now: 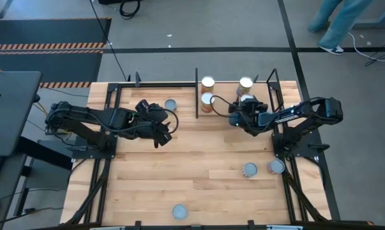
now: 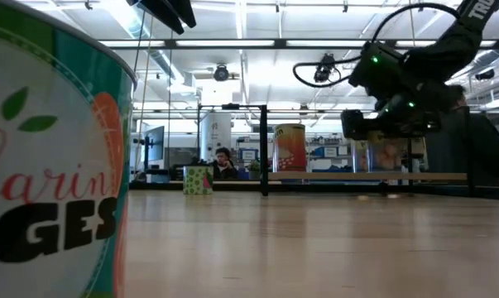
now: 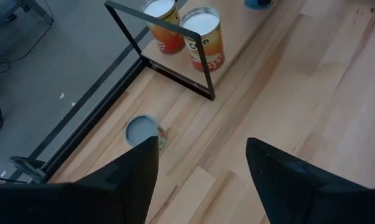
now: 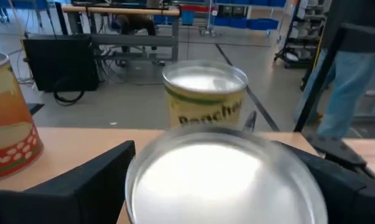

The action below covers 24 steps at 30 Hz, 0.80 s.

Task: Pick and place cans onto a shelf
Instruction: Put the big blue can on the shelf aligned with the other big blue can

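The shelf [image 1: 196,96], black posts around a light wooden board, stands at the table's far edge. Two orange-labelled cans [image 1: 208,82] [image 1: 207,101] and a yellow-green one [image 1: 246,83] stand on its board. My right gripper [image 1: 244,105] is at the shelf, shut on a silver-topped can [image 4: 215,177], just near of the yellow-green can [image 4: 204,93]. In the low view this can [image 2: 381,155] sits at board height. My left gripper [image 1: 161,135] hovers open and empty over the table's left half. A blue-grey-topped can [image 3: 142,129] stands on the table beyond it. My right gripper pinches the can's opposite sides just below its top rim [image 4: 137,180], one finger [image 4: 81,186] on each side. The fingers come level from the table's near side. The can is upright. Whether its base rests on the shelf board or hangs just above it, I cannot tell.
Two cans [image 1: 249,169] [image 1: 276,167] stand at the near right of the table. One more can [image 1: 179,211] stands by the near edge and fills the low view's left [image 2: 50,165]. A person's legs [image 1: 336,25] show on the floor beyond the table.
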{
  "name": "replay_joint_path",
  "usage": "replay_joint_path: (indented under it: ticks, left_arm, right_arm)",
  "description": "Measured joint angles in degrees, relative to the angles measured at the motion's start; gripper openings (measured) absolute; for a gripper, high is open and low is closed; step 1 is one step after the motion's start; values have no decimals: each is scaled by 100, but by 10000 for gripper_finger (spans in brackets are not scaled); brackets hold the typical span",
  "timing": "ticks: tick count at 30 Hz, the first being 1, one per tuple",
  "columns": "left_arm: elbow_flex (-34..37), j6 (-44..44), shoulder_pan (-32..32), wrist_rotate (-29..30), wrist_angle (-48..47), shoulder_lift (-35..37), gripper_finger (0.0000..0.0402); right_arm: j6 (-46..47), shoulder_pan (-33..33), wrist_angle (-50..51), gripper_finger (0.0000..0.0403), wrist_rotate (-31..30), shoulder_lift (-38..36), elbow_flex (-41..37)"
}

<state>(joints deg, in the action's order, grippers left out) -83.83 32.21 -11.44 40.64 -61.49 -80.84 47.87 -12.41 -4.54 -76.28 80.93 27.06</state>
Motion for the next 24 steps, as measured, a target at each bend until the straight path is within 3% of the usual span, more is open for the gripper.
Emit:
replay_joint_path:
  ticks: [8, 19, 24]
  left_arm:
    - [0, 0, -2, 0, -1, 0, 247]
    - [0, -11, -2, -2, 0, 0, 247]
    - [0, -9, -2, -2, 2, 0, 247]
  right_arm:
    - [-601, -377, 318, 373, 746, -2, 629]
    - [1102, -610, 3663, 373, 1716, -553, 1563]
    - [787, -712, 4111, 373, 2272, -904, 2017]
